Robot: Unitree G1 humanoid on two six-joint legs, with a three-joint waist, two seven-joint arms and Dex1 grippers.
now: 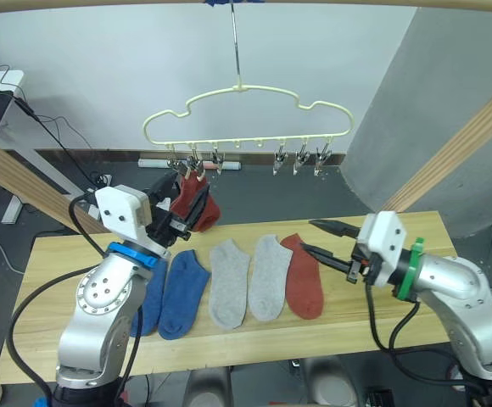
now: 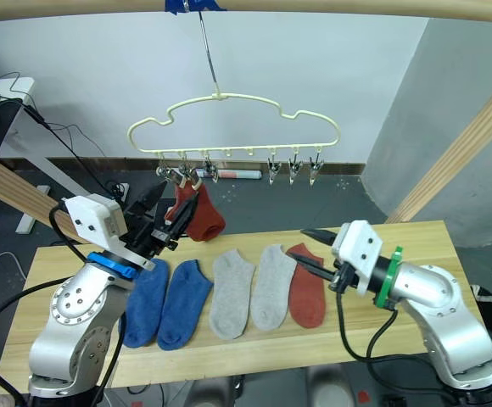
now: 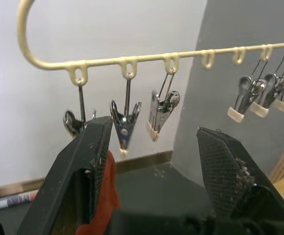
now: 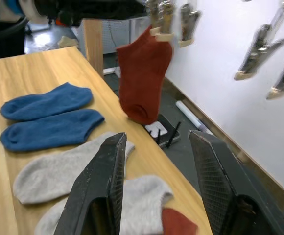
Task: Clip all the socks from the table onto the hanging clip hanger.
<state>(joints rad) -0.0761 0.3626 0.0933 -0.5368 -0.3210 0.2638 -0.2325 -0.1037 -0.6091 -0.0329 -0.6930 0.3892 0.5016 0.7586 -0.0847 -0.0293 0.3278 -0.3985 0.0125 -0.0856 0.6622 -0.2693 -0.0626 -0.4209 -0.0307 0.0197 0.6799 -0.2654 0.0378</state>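
**Five socks on the table, one on the hanger**

Five short knit ankle socks lie in a row across the centre of the head views, on the long light yellowish plank table (image 1: 399, 318). Reading from frame left you see two blue socks (image 1: 182, 292), touching along their long edges, then two light grey socks (image 1: 229, 282), also touching, then one brick-red sock (image 1: 304, 275) whose edge meets the second grey one. All five lie flat with their openings toward the far edge of the table.

A sixth sock, the hanging brick-red sock (image 2: 202, 212), is pinned by its cuff to one of the leftmost small metal clips (image 3: 124, 123) of the pale cream-yellow wire clip hanger (image 1: 246, 91), upper centre of the frame. You can see the hanger's thin metal hook (image 1: 234, 42) rising to a thick wooden crossbar (image 2: 356, 7) wrapped with blue tape (image 2: 193, 4). Three clips cluster at the hanger's left end and three at its right end; the three on the right hold nothing.

Your left gripper (image 1: 181, 212) is raised at centre left, just beside the hanging red sock and below the left clips. Its black fingers (image 3: 85, 171) stand well apart; in the left wrist view one finger overlaps the red fabric, but nothing is clamped between them.

Your right gripper (image 1: 324, 240) sits at centre right, raised over the table near the flat red sock, fingers spread apart and holding nothing.
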